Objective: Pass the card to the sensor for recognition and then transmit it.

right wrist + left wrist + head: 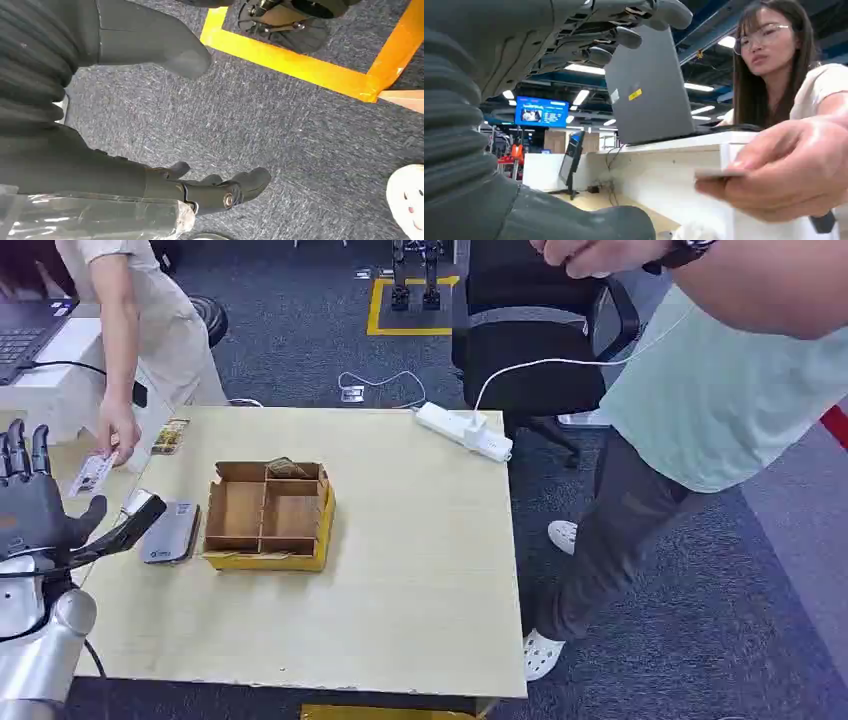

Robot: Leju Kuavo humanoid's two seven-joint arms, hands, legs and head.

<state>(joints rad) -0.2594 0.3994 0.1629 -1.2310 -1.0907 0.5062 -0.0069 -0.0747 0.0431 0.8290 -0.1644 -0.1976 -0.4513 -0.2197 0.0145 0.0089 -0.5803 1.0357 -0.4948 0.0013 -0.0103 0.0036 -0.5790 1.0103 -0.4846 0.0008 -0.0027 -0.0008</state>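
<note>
From my head view, my left hand [35, 502] is raised at the table's [400, 580] near-left corner, fingers spread and upright, thumb out toward the sensor [170, 531], holding nothing. The card [92, 473] is just beyond my fingertips, pinched in a person's hand [118, 435]. If I close too early I judge I would catch their fingers rather than the card, or knock it down off the table edge; a shallow pinch could let it slip on the way to the sensor, which lies just beside my thumb with the cardboard tray [268, 515] past it. The print on the card is too small to read. In my left wrist view, the card [719, 173] shows edge-on, straight ahead of my open fingers [624, 37], only one end of it in the person's hand [789, 170], so most of it is offered. In my right wrist view, my right hand [210, 190] hangs over carpet, fingers loosely apart and empty; clear wrapping hides part of it.
</note>
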